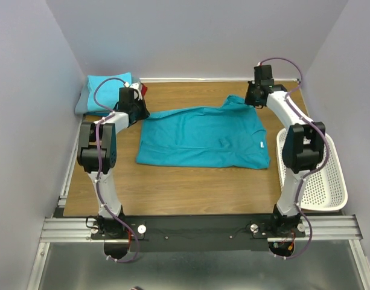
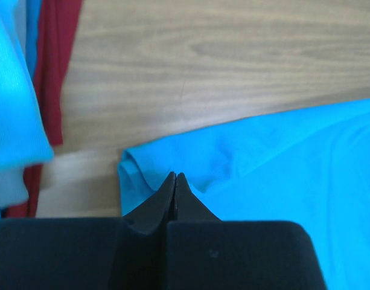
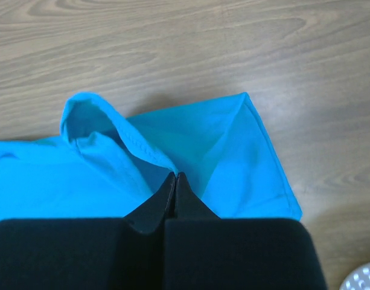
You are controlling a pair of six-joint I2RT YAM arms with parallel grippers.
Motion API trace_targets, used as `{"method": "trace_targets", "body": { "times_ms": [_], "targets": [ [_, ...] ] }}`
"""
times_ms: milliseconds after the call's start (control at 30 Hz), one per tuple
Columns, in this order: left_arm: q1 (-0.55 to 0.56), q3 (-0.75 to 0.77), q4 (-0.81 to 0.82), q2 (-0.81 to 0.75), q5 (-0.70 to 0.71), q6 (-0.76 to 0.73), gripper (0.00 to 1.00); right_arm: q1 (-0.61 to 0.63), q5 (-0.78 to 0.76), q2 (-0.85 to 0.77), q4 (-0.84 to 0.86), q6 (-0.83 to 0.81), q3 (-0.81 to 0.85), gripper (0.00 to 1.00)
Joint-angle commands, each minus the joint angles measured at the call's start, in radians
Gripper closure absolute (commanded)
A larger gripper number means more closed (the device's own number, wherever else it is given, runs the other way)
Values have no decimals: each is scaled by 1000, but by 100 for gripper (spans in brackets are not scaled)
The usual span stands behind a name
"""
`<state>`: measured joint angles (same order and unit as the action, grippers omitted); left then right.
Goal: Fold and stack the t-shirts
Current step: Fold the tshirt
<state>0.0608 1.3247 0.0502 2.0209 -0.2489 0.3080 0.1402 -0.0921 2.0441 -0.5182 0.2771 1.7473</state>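
A teal-blue t-shirt lies spread flat on the wooden table, its neck end to the right. My left gripper is shut at the shirt's far left corner, and the cloth puckers up to the closed tips. My right gripper is shut on the far right sleeve; its hem rises into the closed tips. At the far left corner sits a stack of folded t-shirts: light turquoise on top, grey below, dark red at the edge.
A white perforated basket stands at the table's right edge, beside the right arm; its rim shows in the right wrist view. The folded stack and the dark red cloth lie close to the left of my left gripper. Walls enclose three sides.
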Motion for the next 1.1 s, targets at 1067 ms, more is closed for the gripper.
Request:
{"method": "trace_targets", "body": {
  "times_ms": [1067],
  "targets": [
    [-9, -518, 206, -488, 57, 94, 100, 1, 43, -571, 98, 96, -715, 100]
  ]
}}
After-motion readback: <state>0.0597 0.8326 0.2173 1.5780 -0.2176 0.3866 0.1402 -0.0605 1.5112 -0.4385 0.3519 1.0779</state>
